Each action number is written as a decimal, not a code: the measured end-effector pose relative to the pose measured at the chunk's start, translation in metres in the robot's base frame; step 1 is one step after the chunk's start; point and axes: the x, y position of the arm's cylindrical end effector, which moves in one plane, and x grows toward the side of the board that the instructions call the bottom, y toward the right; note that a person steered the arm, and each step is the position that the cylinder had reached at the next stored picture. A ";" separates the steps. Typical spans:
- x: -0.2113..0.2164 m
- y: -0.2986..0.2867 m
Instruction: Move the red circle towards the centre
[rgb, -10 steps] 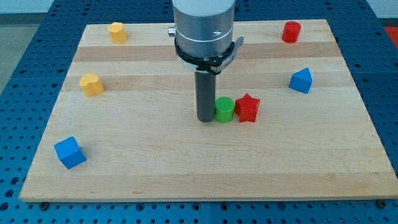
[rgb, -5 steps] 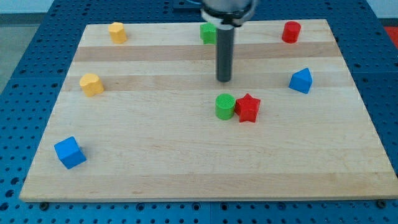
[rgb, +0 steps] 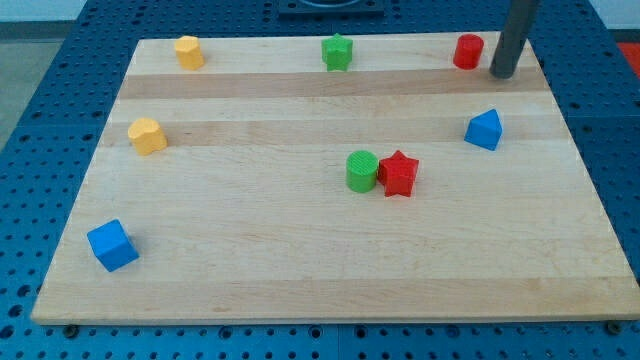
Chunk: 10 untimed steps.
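The red circle (rgb: 468, 51) stands near the top right corner of the wooden board (rgb: 250, 250). My tip (rgb: 503, 73) is just to the right of it and slightly lower in the view, a small gap apart. The rod rises out of the view's top edge. A green circle (rgb: 361, 171) and a red star (rgb: 399, 174) sit touching near the board's centre.
A green star (rgb: 338, 52) is at the top middle. A blue block (rgb: 484, 130) sits at the right, below my tip. Yellow blocks sit at the top left (rgb: 188, 51) and the left (rgb: 147, 135). A blue cube (rgb: 112, 245) is at the bottom left.
My tip has moved from beside the green circle at the centre up and to the right, ending beside the red circle. No block has moved.
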 end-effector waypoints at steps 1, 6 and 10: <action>-0.033 0.002; -0.020 -0.095; 0.034 -0.196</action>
